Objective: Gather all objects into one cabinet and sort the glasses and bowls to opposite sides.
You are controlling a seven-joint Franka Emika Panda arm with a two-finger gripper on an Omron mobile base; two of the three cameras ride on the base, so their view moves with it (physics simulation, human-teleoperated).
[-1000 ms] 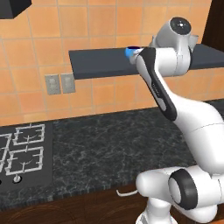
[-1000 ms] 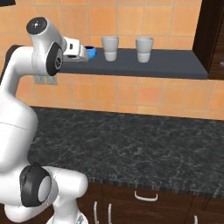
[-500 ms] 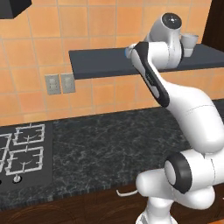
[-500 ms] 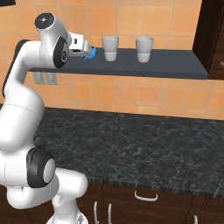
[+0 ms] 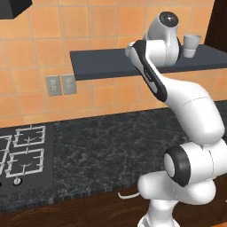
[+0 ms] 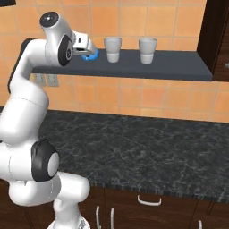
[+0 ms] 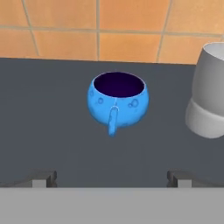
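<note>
Up on the dark grey wall shelf (image 6: 170, 69): one small bright blue mug (image 7: 118, 99) with a dark inside, nothing in it as far as can be seen, plus a loop handle facing the camera in the hand view. Sitting toward the left stretch of the shelf, close to the orange tiled wall (image 7: 131, 26). Just right of it, apart, one pale grey cup (image 6: 112, 49), upright; can't see inside from here. Further right along the shelf, a second pale grey cup (image 6: 147, 50), also upright, well apart from the first.

So the count: one blue mug, two grey cups, all on the shelf, none in any cabinet yet. Only a dark brown sliver of cabinet (image 6: 217, 36) at the far right edge.

Gripper (image 7: 111, 178) up at shelf height, fingers spread wide with the two fingertips (image 7: 41, 178) far apart at the bottom of the hand view. Holding nothing, touching nothing. Blue mug centred between the tips but beyond them, with a gap of bare shelf in between.

Below: black speckled counter (image 6: 147, 152), stove burners (image 5: 26, 150) at the left, drawers (image 6: 150, 201) under the counter.
</note>
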